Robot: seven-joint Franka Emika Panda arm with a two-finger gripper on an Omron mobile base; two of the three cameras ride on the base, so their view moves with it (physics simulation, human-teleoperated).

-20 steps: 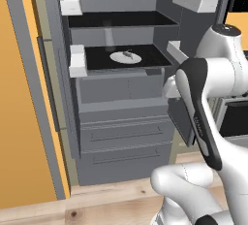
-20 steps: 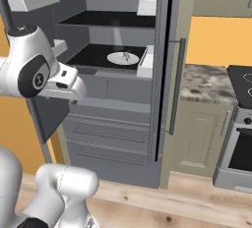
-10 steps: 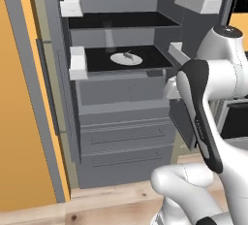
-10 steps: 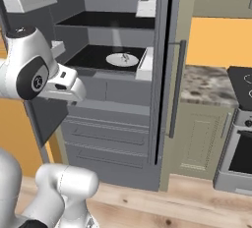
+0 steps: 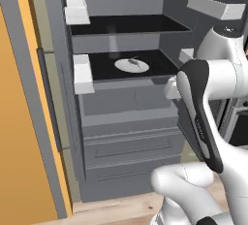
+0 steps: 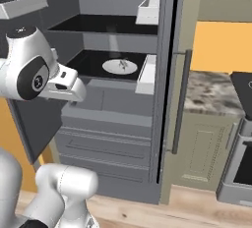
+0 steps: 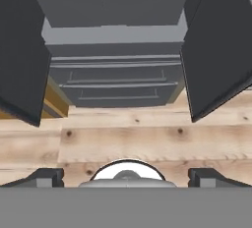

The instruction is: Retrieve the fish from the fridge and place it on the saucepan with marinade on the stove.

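Pale grey and slim, the fish (image 5: pixel 132 62) lies on a white plate (image 5: pixel 124 67) on the fridge (image 5: pixel 131 117) shelf, while the gripper (image 7: pixel 127 177) gapes wide, holding nothing.

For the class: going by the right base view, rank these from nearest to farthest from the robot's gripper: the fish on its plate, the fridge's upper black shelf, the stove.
1. fish, on the plate, lower shelf.
2. upper black shelf, higher and deeper.
3. stove, far right.

The gripper hangs open before the fridge.
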